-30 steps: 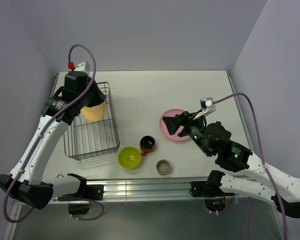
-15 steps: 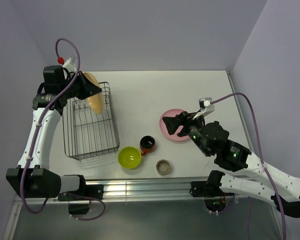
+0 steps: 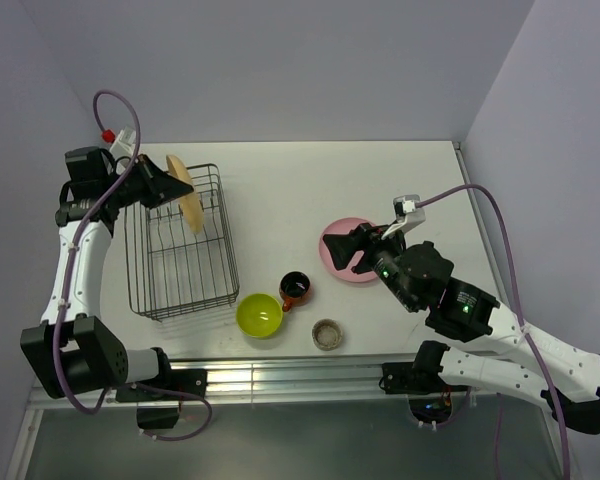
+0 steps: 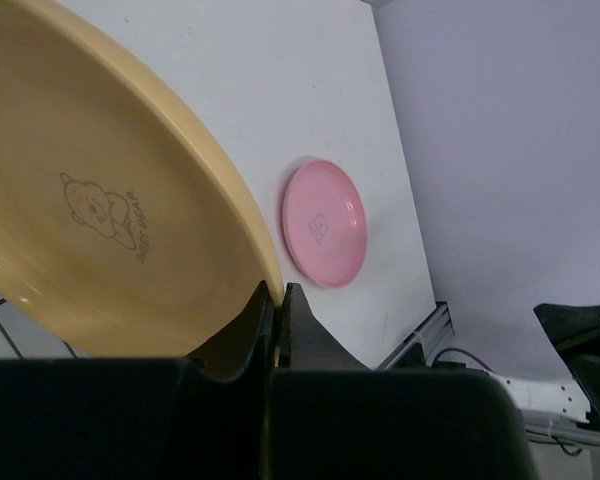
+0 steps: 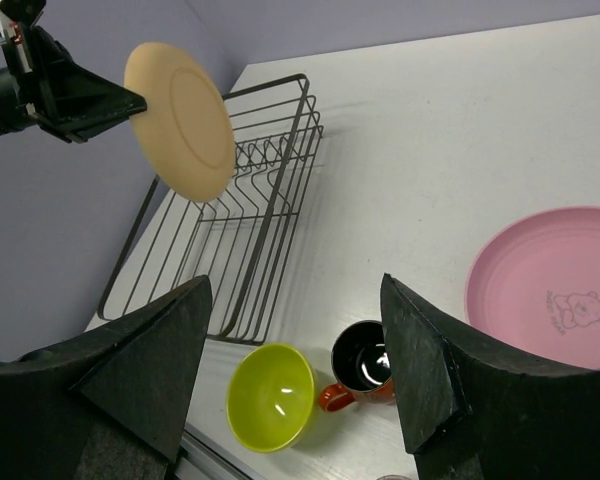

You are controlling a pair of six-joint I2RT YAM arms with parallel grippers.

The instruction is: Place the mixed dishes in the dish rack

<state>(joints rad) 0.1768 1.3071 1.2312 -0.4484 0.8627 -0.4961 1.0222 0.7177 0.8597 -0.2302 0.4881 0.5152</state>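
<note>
Left wrist view showed the left gripper [image 4: 277,298] clamped on the rim of the yellow-orange plate [image 4: 110,200], held on edge above the dish rack's [image 3: 180,270] far end. The plate looked stiff, light and probably slick, so a rim pinch suited it. The right gripper [image 3: 340,250] hovered open and empty, well right of the rack.

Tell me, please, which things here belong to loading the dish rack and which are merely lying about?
For the job: yellow-orange plate, pink plate, lime-green bowl, red-orange mug, grey-beige cup, dish rack.
Not part of it: purple cable, table.
</note>
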